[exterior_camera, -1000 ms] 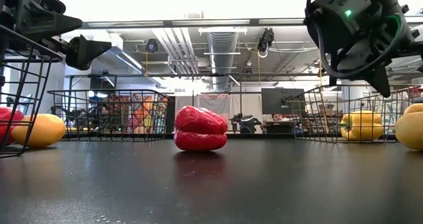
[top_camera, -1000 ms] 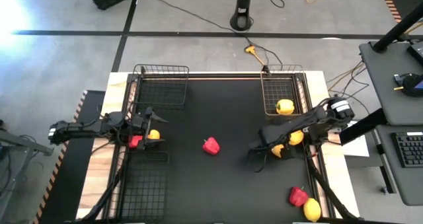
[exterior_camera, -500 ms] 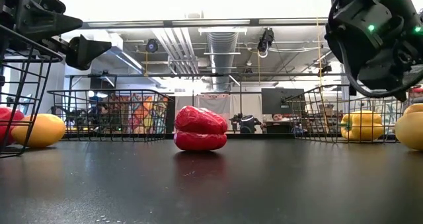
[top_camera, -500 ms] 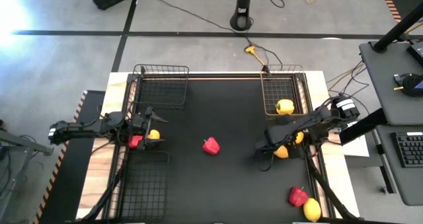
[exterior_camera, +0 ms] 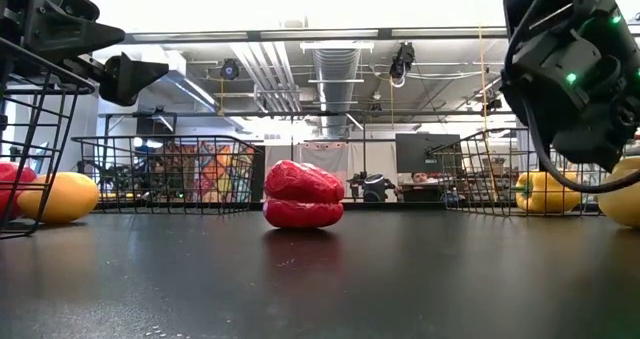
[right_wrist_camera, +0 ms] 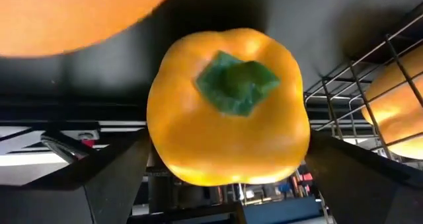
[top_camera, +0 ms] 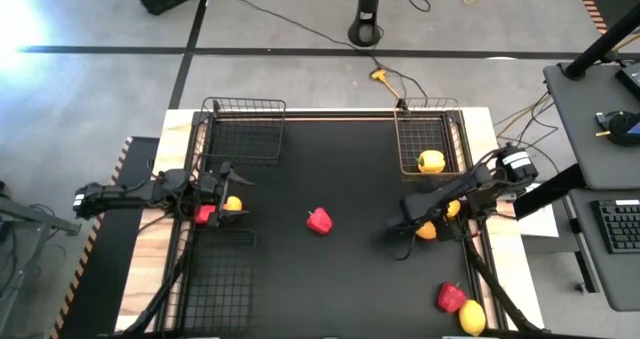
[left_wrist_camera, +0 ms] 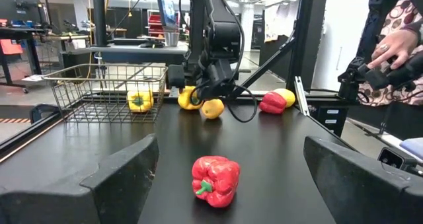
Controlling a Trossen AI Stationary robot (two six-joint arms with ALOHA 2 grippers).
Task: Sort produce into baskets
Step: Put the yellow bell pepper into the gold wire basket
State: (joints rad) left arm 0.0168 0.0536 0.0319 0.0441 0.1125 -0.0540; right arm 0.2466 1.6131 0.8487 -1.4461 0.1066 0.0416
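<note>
One yellow pepper (top_camera: 431, 161) already sits in the far right basket (top_camera: 424, 131). The right gripper (top_camera: 418, 219), jaws wide, straddles another yellow pepper (right_wrist_camera: 228, 106) just outside it. A red pepper (top_camera: 319, 220) waits mid-table (top_camera: 350, 269); most pieces remain unsorted. The left gripper (left_wrist_camera: 228, 178) hangs with jaws spread wide and empty.

Even, bright overhead light fills the high view, with a blown-out white glare patch at the upper left of the frame and only faint shadows on the black table (top_camera: 340, 179). In the low view the ceiling band across the top is overexposed, the tabletop shows a dull sheen (a soft reflection lies under the red pepper (exterior_camera: 303, 194)), and the nearest foreground is soft. The right wrist view is close and blurred at its edges, the yellow pepper (right_wrist_camera: 228, 105) filling mid-frame with a smeared orange shape in the upper left.
</note>
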